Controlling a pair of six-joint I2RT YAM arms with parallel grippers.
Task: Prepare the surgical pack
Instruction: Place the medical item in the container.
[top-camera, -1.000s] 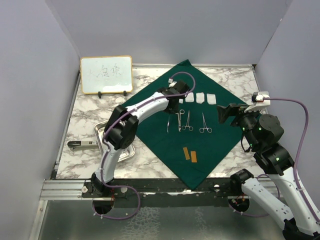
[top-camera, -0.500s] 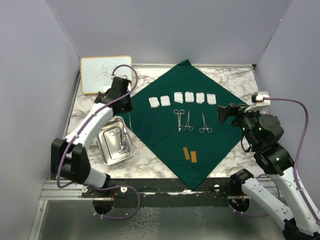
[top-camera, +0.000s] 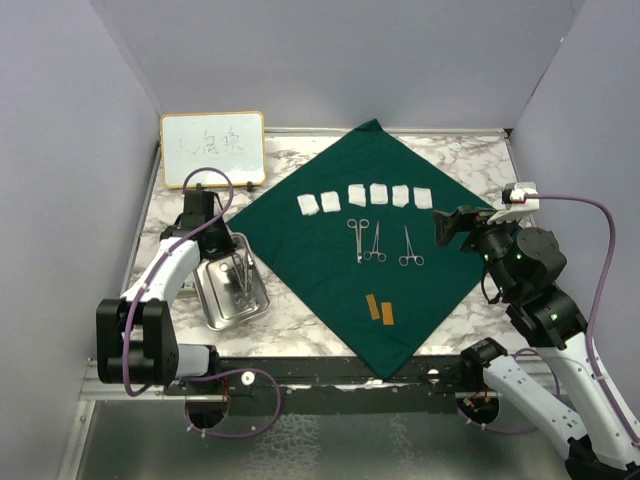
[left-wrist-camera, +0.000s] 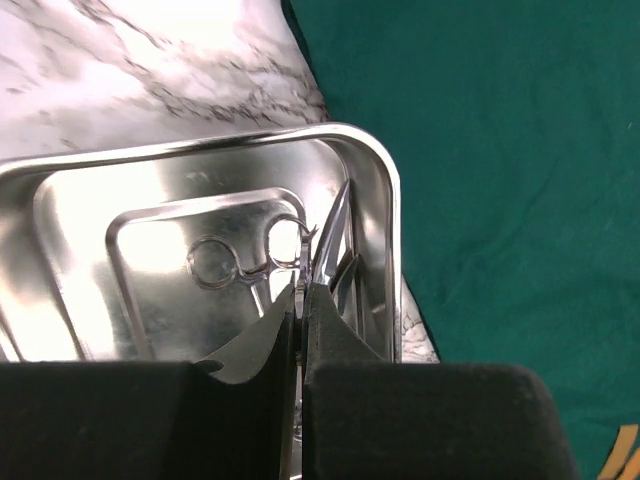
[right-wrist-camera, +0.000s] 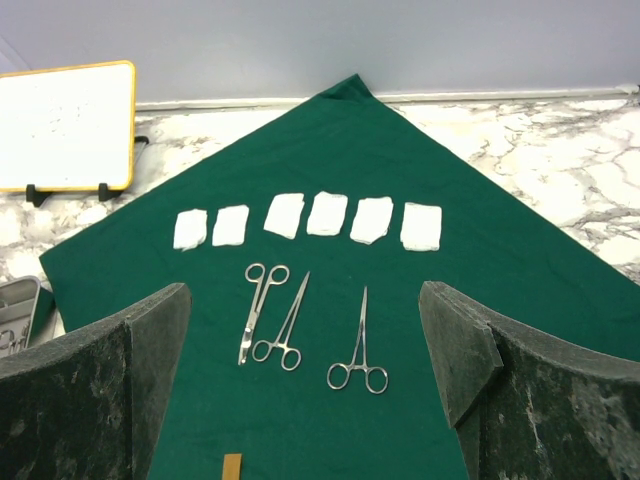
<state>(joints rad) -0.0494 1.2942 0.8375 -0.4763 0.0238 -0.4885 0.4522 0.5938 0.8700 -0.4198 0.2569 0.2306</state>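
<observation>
- Currently, left end effector (left-wrist-camera: 300, 310) is clamping a silver instrument (left-wrist-camera: 335, 225) in the steel tray (left-wrist-camera: 80, 200), frame left.
- Right end effector (right-wrist-camera: 305, 295) is hovering, jaws apart, by the central green drape (top-camera: 330, 270).
- Thin pinch is risking a dropped instrument.

Left arm (top-camera: 165, 265): swinging off the drape (top-camera: 320, 285) and out to the left, now hanging over the tray (left-wrist-camera: 385, 220).
Left gripper (left-wrist-camera: 300, 302): carrying a slim silver instrument (left-wrist-camera: 333, 225) across – jaws pinched on it, its tip now reaching down inside the tray by the wall nearest the drape.
Drape: losing that instrument from the spot left of the scissors (top-camera: 358, 238).
Gauze squares (top-camera: 308, 205): the two leftmost coming back into sight as the arm is clearing off them.
</observation>
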